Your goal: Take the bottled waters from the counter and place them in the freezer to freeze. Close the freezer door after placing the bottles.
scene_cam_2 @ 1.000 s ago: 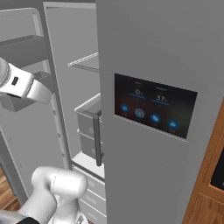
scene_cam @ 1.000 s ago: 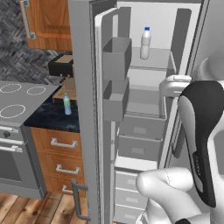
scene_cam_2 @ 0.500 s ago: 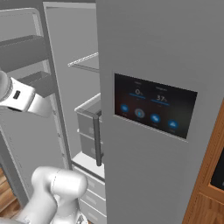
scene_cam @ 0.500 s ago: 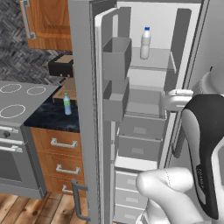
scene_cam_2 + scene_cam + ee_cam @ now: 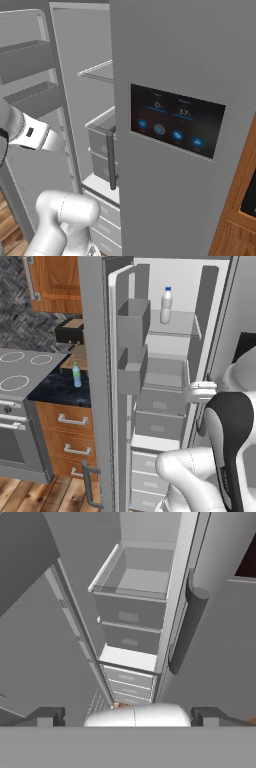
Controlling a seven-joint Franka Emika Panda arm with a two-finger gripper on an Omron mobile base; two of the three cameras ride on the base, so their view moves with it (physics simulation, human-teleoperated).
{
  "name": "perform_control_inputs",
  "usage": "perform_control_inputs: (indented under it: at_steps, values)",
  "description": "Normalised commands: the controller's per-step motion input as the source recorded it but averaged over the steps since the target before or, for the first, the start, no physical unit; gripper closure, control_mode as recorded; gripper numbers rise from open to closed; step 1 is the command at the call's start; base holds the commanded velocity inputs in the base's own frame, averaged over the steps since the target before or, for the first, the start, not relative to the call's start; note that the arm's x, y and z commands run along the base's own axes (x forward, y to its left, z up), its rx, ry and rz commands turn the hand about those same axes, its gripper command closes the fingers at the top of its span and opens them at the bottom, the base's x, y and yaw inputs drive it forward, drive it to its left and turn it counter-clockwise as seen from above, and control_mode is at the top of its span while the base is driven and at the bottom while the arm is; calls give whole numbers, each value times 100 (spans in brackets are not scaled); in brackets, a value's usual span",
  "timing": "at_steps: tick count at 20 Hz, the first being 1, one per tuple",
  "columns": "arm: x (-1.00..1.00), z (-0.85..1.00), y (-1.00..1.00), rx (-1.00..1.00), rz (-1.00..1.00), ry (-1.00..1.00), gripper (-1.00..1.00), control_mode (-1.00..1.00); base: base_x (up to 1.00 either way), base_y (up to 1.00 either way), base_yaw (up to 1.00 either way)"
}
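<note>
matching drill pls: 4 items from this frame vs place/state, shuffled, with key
Items
1. white bottle with blue cap
2. green-capped bottle
3. freezer door
4. end effector

Place or state
A. swung open, grey bins on its inner face
B. standing on the black counter beside the stovetop
C. open, holding nothing
D. upright on an upper freezer shelf

Pairs: 1-D, 2-B, 3-A, 4-C

Wooden plank floor (image 5: 30,495) below; herringbone grey tiled wall (image 5: 20,326) behind a grey stovetop (image 5: 25,368) with white rings; brown wooden wall cupboard (image 5: 55,283) above, oven front (image 5: 17,443) beneath.
</note>
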Motion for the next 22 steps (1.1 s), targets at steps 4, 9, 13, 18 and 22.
perform_control_inputs:
  at_steps: [4, 9, 13, 18, 22]
  values:
    - [0, -40, -1, 0, 10, 1, -100, -100, 0, 0, 0]
    - [0, -13, 0, -7, 10, 4, -100, -100, 0, 0, 0]
    - [0, -12, 0, -11, 5, 3, -100, -100, 0, 0, 0]
    - [0, -25, -1, -1, 1, 1, -100, -100, 0, 0, 0]
    - [0, -19, 0, 0, 0, 2, -100, -100, 0, 0, 0]
